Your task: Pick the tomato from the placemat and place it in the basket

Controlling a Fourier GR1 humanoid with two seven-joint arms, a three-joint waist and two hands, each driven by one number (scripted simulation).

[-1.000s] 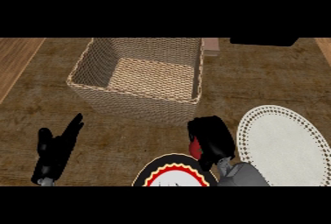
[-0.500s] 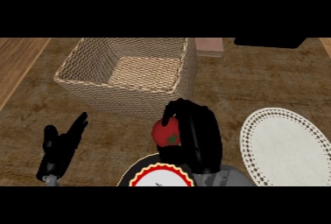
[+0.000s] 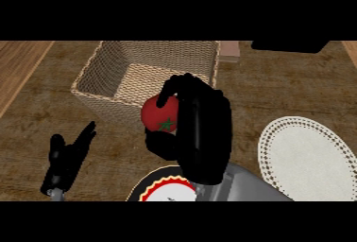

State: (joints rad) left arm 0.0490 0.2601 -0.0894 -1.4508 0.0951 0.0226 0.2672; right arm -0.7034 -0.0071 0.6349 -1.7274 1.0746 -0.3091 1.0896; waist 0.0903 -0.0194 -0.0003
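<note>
My right hand (image 3: 203, 127) is curled round a red tomato (image 3: 160, 115) with a green stem mark, holding it in the air over the near wall of the woven basket (image 3: 105, 66). The fingers wrap over the tomato's top and right side and the thumb comes from below. The white lace placemat (image 3: 310, 158) lies at the right with nothing on it. My left hand (image 3: 66, 160) rests open at the lower left, fingers pointing up, apart from the basket.
A plate (image 3: 162, 189) with a red and yellow rim shows at the bottom centre, partly under my right forearm. A dark object (image 3: 289, 46) and a small pinkish block (image 3: 229, 51) sit at the counter's far edge.
My right hand has carried the tomato up and toward the basket, now over its near wall. The view has shifted slightly. The left hand has stayed resting.
</note>
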